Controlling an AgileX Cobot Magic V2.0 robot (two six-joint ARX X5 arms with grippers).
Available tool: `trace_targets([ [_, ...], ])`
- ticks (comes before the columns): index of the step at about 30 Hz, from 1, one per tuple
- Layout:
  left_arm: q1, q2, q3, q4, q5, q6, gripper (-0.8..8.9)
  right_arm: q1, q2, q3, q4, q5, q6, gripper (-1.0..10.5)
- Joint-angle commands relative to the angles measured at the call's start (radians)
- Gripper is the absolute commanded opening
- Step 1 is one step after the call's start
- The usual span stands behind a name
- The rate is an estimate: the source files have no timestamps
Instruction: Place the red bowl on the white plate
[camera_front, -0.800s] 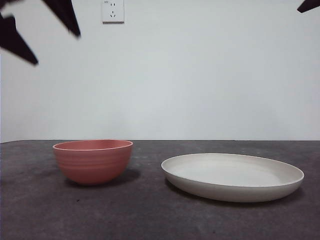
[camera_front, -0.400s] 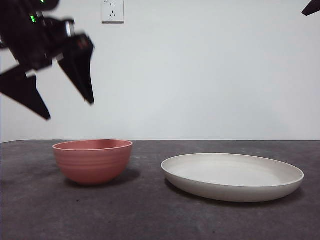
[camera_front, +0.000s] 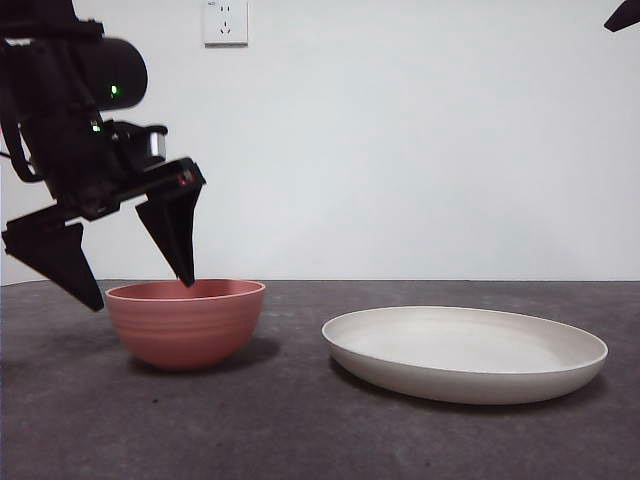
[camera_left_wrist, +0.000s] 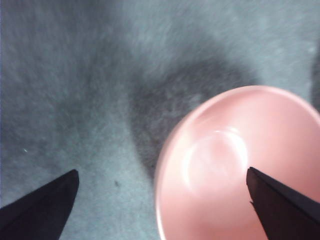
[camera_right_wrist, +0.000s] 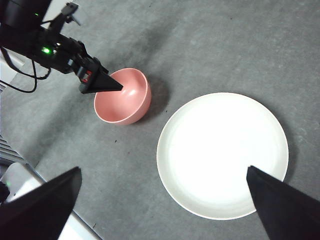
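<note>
The red bowl (camera_front: 185, 325) stands upright on the dark table, left of the white plate (camera_front: 465, 355), with a gap between them. My left gripper (camera_front: 140, 295) is open and low over the bowl's left side: one jaw is outside the rim, the other tip is just above the bowl's opening. In the left wrist view the bowl (camera_left_wrist: 240, 165) lies between the jaws, its rim near the middle of the left gripper (camera_left_wrist: 161, 171). My right gripper (camera_right_wrist: 164, 170) is open and empty, high above the bowl (camera_right_wrist: 122, 97) and plate (camera_right_wrist: 222, 155).
The grey table (camera_front: 300, 430) runs to a white wall with a socket (camera_front: 225, 22). The right arm shows only as a black tip (camera_front: 622, 15) at the top right corner. The left arm's body and cables (camera_right_wrist: 35, 47) reach in over the table.
The left arm has come down from the top left corner. Its open jaws now reach the bowl's rim. Bowl and plate have not moved.
</note>
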Motion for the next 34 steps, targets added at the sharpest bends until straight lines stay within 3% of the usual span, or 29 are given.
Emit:
trace_targets([
  [1, -0.004, 0.027, 0.020, -0.005, -0.003, -0.033, 5.86, 0.005, 0.006, 0.019, 0.004, 0.000, -0.007, 6.5],
  [5, -0.005, 0.033, 0.020, -0.020, -0.003, -0.033, 4.89, 0.005, 0.006, 0.019, 0.004, 0.000, -0.007, 6.5],
  [11, -0.005, 0.045, 0.020, -0.023, -0.003, -0.024, 1.92, 0.005, 0.006, 0.019, 0.005, 0.000, -0.007, 6.5],
  [15, -0.005, 0.054, 0.020, -0.022, -0.003, -0.023, 0.61, 0.005, 0.006, 0.019, 0.004, 0.000, -0.007, 6.5],
  [18, -0.005, 0.056, 0.020, -0.023, -0.003, -0.010, 0.18, 0.005, 0.006, 0.019, 0.004, 0.000, -0.007, 6.5],
  [25, -0.007, 0.056, 0.085, -0.105, -0.005, -0.011, 0.15, 0.005, 0.006, 0.019, 0.004, 0.000, -0.006, 6.5],
  [34, -0.119, 0.075, 0.275, -0.236, -0.005, -0.037, 0.15, 0.005, 0.005, 0.019, 0.003, 0.000, -0.006, 6.5],
])
